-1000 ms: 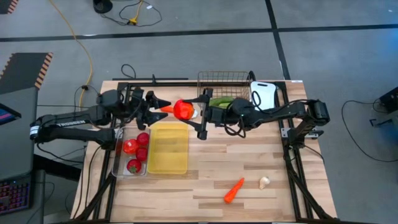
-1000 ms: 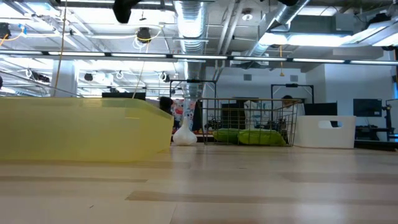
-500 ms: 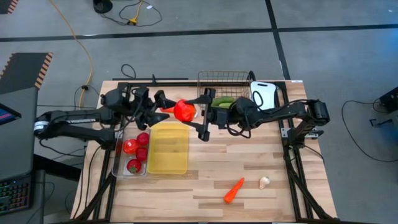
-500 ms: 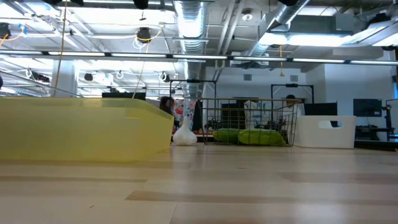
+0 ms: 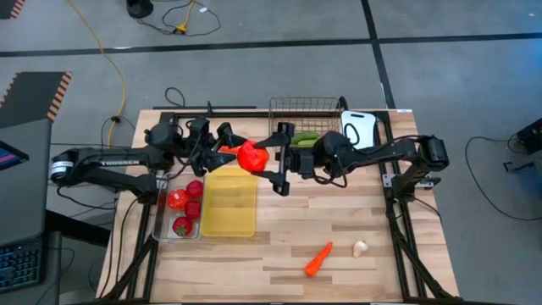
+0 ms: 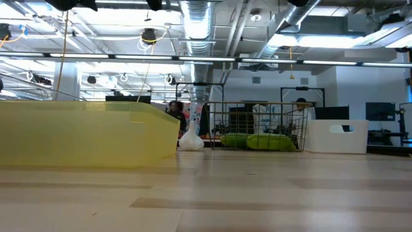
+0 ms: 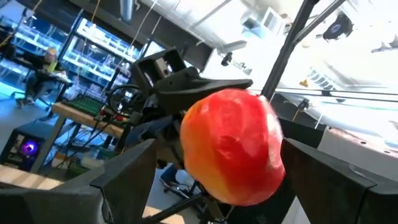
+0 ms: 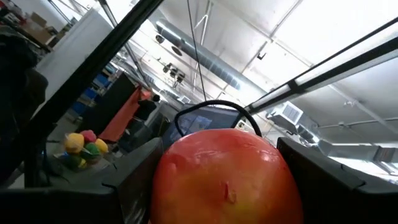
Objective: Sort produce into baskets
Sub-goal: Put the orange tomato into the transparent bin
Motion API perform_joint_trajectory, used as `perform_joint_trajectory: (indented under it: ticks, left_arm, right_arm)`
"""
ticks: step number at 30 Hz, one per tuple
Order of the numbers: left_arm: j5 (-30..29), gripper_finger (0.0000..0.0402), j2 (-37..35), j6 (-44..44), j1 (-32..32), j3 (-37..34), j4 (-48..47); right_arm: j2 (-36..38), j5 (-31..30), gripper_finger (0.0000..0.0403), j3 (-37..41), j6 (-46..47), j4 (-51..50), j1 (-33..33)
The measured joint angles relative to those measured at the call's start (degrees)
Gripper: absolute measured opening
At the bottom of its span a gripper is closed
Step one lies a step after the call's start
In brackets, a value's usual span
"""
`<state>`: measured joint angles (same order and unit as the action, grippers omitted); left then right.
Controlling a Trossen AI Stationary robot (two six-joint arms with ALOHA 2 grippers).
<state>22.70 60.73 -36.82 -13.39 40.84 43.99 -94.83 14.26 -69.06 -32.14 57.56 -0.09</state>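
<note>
Two grippers meet over the far middle of your table, above the back end of the yellow tray [image 5: 229, 200]. The left gripper [image 5: 227, 146] and the right gripper [image 5: 273, 159] face each other with a large red-orange tomato [image 5: 251, 155] between them. In both wrist views you see that tomato [image 7: 231, 147] filling the gap between each arm's dark fingers [image 7: 127, 173], so both sets of jaws stand wide and bracket it; whether both truly clamp it, you cannot tell. Left of the yellow tray, your clear bin [image 5: 163, 222] holds several red tomatoes [image 5: 178, 200]. Behind the right gripper, green cucumbers [image 6: 261, 141] lie in the wire basket [image 5: 306, 106], with the white tray [image 5: 364, 129] just beside it. Near the front, a carrot [image 5: 318, 259] and a white garlic piece [image 5: 361, 248] lie loose on the table [image 5: 339, 212].
</note>
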Motion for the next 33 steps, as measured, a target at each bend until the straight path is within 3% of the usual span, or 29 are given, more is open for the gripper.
perform_joint_trajectory:
  ticks: [10, 33]
  left_arm:
    - [3.09, 0.0327, 5.07, -2.07, 0.02, 0.0, 10.81]
    - [2.48, 0.0327, 6.05, -1.16, 0.17, 0.0, 11.05]
  right_arm:
    - [0.0, -0.02, 0.0327, 0.0, 0.17, -0.19, -0.01]
    - [0.0, 2.15, 0.0327, 0.0, 0.15, -0.28, -0.79]
